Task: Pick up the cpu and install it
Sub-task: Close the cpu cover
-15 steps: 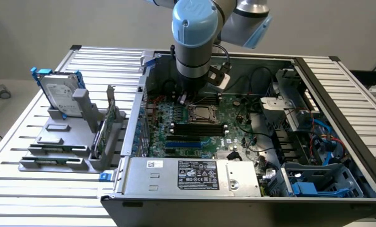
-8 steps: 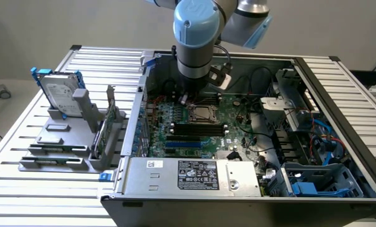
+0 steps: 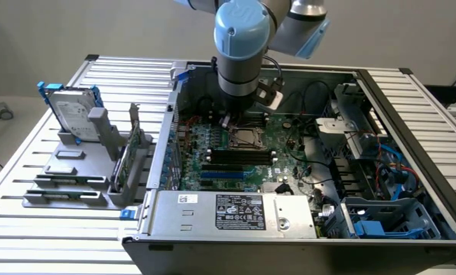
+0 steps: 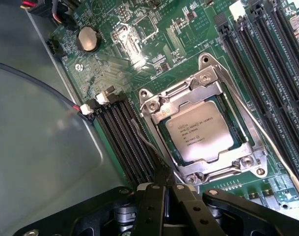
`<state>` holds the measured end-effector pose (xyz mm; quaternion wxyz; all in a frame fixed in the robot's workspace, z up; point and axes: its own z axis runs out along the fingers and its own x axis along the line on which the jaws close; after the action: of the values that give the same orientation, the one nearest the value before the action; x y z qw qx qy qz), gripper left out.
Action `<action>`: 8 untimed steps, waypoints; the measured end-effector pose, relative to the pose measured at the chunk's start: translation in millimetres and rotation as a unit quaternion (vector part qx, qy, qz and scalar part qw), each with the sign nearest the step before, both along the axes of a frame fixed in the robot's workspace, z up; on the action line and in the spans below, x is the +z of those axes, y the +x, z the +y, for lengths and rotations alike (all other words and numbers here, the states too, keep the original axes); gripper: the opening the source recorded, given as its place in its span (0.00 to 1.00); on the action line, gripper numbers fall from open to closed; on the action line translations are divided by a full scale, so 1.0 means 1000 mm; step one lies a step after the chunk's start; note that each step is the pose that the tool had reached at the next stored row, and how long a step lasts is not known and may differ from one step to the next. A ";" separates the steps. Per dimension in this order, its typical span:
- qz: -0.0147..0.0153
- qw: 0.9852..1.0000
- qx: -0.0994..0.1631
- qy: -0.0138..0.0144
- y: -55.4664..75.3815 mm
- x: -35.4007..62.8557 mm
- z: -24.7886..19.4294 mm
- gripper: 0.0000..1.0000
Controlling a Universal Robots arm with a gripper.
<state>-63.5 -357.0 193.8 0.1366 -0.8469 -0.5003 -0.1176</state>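
The thin square silver-topped cpu [image 4: 201, 132] lay seated in the metal-framed socket [image 4: 154, 105] on the green motherboard [image 4: 110, 69], apart from the black end effector [image 4: 165, 189], which hovered just beside the socket's edge, clenched and holding nothing.

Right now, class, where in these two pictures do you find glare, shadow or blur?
Wrist view: glare whitens the green motherboard above the shiny silver square cpu, and the black gripper up close looks soft. Exterior view: the open grey computer case shades its interior, while the ribbed metal table has washed-out glare, strongest at the front left.
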 end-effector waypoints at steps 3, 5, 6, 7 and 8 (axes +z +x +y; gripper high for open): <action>0.000 1.000 0.000 0.000 0.001 -0.0017 0.0000 0.11; 0.000 1.000 0.000 0.000 0.002 -0.0026 0.0000 0.11; 0.000 1.000 0.000 0.000 0.002 -0.0029 0.0000 0.11; 0.000 1.000 0.000 0.000 0.003 -0.0030 0.0000 0.11; 0.000 1.000 0.000 0.000 0.003 -0.0031 0.0000 0.11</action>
<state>-60.5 -356.9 190.7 0.1365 -0.8469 -0.5003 -0.1174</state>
